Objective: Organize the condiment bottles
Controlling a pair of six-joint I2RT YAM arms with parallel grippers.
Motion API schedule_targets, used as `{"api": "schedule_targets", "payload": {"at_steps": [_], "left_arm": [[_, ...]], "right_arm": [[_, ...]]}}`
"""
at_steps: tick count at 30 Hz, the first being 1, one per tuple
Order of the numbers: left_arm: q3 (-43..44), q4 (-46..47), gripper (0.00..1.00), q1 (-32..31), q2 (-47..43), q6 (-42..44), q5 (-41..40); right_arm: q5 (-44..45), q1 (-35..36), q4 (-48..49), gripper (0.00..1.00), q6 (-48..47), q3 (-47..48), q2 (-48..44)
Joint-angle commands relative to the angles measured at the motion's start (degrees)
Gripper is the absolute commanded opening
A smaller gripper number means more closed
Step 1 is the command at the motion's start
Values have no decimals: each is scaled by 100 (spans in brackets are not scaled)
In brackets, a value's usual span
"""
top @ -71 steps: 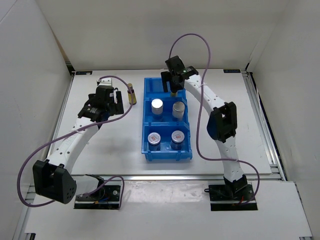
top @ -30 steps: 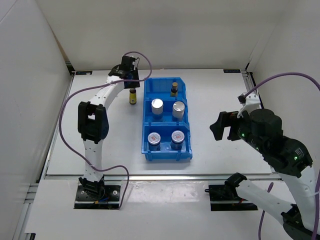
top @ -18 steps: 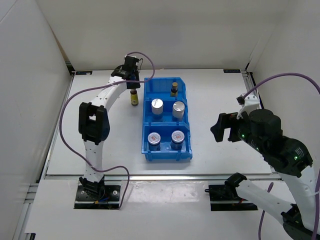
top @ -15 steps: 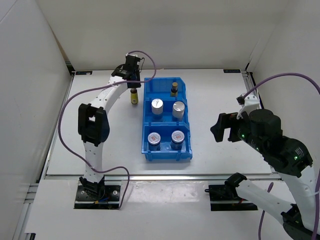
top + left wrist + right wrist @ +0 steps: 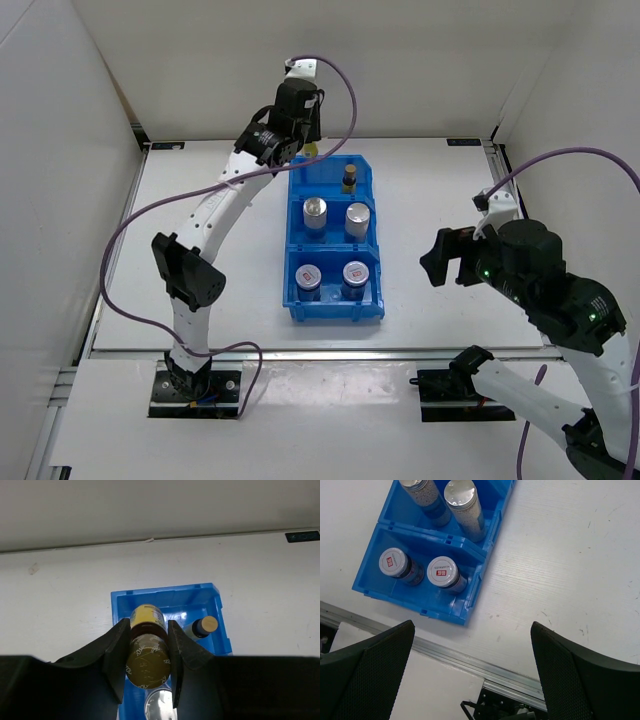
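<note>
Jaws on the left arm are clamped shut on a slim amber bottle with a yellow label, and the fingers press against opposite sides of its body. That held bottle is lifted clear of the white surface. In the left wrist view it hangs over the left part of the far compartment of the blue bin. A round brownish end with printed lettering faces the wrist camera; whether it is the cap or the base cannot be told.

A second amber bottle with a tan top stands upright in the right part of that same far compartment, near the held one but apart from it.

In the middle compartment two white cylinders with silver tops stand side by side, one on the left and one on the right. The near compartment holds two short jars with red-marked lids, again one on the left and one on the right.

On the right arm the jaws are spread wide with nothing between them. That arm is raised above the surface to the right of the bin, well apart from it. Its wrist camera looks down on the bin's near and middle compartments.
</note>
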Motion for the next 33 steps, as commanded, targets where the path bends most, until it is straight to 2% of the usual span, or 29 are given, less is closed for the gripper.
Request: {"api": "schedule_targets", "payload": {"at_steps": [1,15,20,25,28,29,32,33], "left_arm": [[256,147,11,-30,129,38,-75],[256,147,11,-30,1035,-172,83],[-51,147,23,23,1201,-392,136],[-385,200,23,128,1202,-559,258],[-552,323,27,233,1202,-630,364],[-605,375,29,234,1150,-699,443],[-745,428,49,287,1097,-700,557],[-798,428,64,287,1096,-700,619]], "right_arm": [[-50,-1,-107,100,71,20,-131],[65,-1,-380,100,124,20,-352],[65,-1,-433,100,177,-33,-352],[65,-1,-433,100,177,-86,-352],[65,-1,-433,100,177,-86,-352],[65,-1,-433,100,177,-86,-352],[65,-1,-433,100,229,-147,-352],[65,-1,-433,100,230,-147,-352]]}}
